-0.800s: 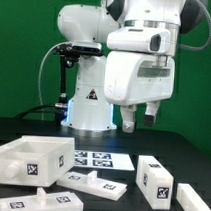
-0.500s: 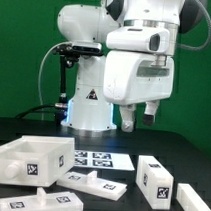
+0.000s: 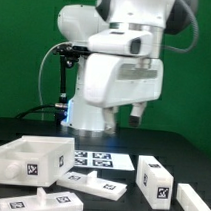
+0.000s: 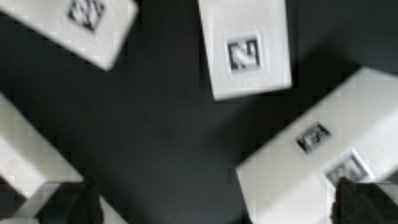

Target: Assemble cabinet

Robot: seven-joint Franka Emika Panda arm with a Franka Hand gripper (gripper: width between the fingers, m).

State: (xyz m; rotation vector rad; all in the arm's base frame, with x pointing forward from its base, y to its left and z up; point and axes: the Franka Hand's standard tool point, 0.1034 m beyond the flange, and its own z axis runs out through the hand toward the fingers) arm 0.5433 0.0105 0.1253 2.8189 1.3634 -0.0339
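The cabinet's loose white parts lie on the black table. An open box-shaped body [image 3: 33,156] is at the exterior view's left, with a flat panel [image 3: 44,198] in front of it. A tagged block and a plain white bar are at the right. My gripper [image 3: 128,115] hangs high above them, open and holding nothing. In the wrist view its dark fingertips [image 4: 63,205] frame bare table and the edge of a large tagged panel [image 4: 320,140]. My gripper [image 4: 214,212] touches none of them. Two other tagged pieces [image 4: 244,50] [image 4: 89,25] lie farther off.
The marker board [image 3: 96,161] lies flat at the table's middle, between the box body and the block. The arm's white base [image 3: 88,108] stands behind it. A black stand [image 3: 63,76] rises at the back left, before a green backdrop.
The arm's upper body has swung toward the exterior view's left and the wrist has turned. The gripper stays open and high. The parts on the table have not moved.
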